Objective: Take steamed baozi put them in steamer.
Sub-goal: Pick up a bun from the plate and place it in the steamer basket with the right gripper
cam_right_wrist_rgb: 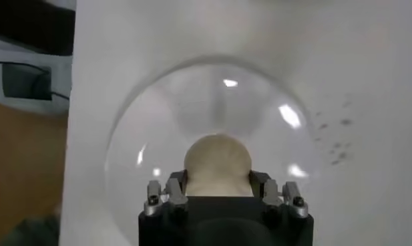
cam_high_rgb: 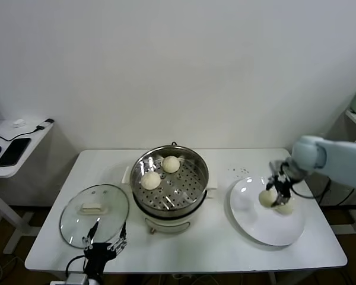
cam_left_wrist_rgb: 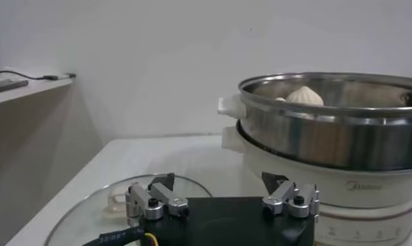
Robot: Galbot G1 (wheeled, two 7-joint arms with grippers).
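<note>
At the near edge of the white desk (cam_high_rgb: 225,249), at about 7 o'clock from the steamer, my left tool (cam_high_rgb: 104,244) waits with its two fingers wide apart and nothing between them. It hangs just over the near rim of the round glass lid with a cream handle (cam_high_rgb: 94,215), which lies flat on the desk.

A little farther, at the middle of the desk, stands the round shiny steel steamer with a cream-white base (cam_high_rgb: 169,185). Two small cream-white domed baozi (cam_high_rgb: 151,180) already sit on its perforated tray, one at about 9 o'clock and the other at about 12 o'clock.

At 3 o'clock from the steamer lies the flat white round plate (cam_high_rgb: 267,228). My right tool (cam_high_rgb: 279,193) is here, well above the plate, and its fingers are closed on one baozi (cam_right_wrist_rgb: 218,164), one finger on each side of the dome. A second baozi (cam_high_rgb: 286,208) lies on the plate below, partly hidden by the tool.

I judge that the baozi is light and soft, with a smooth skin that can dent or slip, so the hold should be gentle, across the widest part and low on the sides. It is nearly round and has no real long axis; the dome points up and the flat bottom is down, so any side approach should serve equally.
</note>
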